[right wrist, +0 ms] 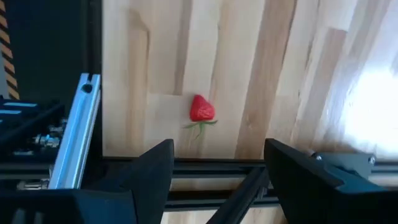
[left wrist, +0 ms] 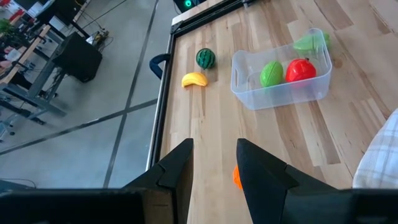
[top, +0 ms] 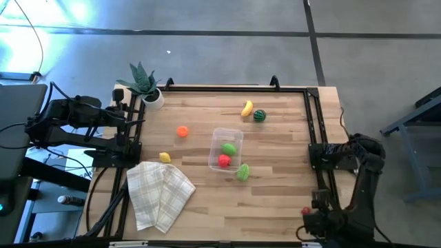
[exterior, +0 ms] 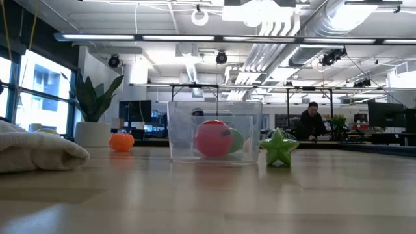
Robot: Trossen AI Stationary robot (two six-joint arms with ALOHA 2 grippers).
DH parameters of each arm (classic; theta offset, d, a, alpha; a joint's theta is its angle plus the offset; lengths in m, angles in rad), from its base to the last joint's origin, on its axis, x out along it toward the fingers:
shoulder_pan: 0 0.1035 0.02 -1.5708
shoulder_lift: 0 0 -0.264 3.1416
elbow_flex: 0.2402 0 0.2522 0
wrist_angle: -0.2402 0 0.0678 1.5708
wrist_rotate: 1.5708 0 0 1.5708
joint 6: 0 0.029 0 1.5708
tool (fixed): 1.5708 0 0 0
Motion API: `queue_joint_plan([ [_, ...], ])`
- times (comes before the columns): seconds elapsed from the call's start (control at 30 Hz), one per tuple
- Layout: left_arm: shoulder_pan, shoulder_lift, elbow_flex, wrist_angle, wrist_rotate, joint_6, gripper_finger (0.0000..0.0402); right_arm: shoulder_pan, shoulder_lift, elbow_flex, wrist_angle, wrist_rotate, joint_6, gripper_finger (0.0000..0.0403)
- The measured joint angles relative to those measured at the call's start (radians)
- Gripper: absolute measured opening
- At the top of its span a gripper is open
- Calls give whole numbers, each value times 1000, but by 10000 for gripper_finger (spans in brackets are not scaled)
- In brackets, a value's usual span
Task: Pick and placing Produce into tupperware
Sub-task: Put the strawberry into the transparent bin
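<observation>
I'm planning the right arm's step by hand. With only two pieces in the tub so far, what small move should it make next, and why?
Probably lower the right gripper onto the strawberry. Its jaws stand open and empty with that fruit lying just ahead, near the table edge, well away from the tub. Every other loose piece lies farther from this arm.

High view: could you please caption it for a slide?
Clear tub holds a green and a red toy; the left arm waits at the table's side while the right moves near the strawberry.
</observation>
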Motion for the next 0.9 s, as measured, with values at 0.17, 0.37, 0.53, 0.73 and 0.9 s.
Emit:
queue_joint_plan([
  [0.17,0,0,0,0,0,0,113,44,0,0,6,15,-42,240],
  [0.37,0,0,0,0,0,0,113,39,0,0,-5,40,45,240],
  [0.53,0,0,0,0,0,0,113,38,-23,-39,34,163,-51,240],
  [0.73,0,0,0,0,0,0,113,-11,-218,-390,294,37,-5,240],
  [0.9,0,0,0,0,0,0,113,-15,-362,-558,460,14,73,240],
])
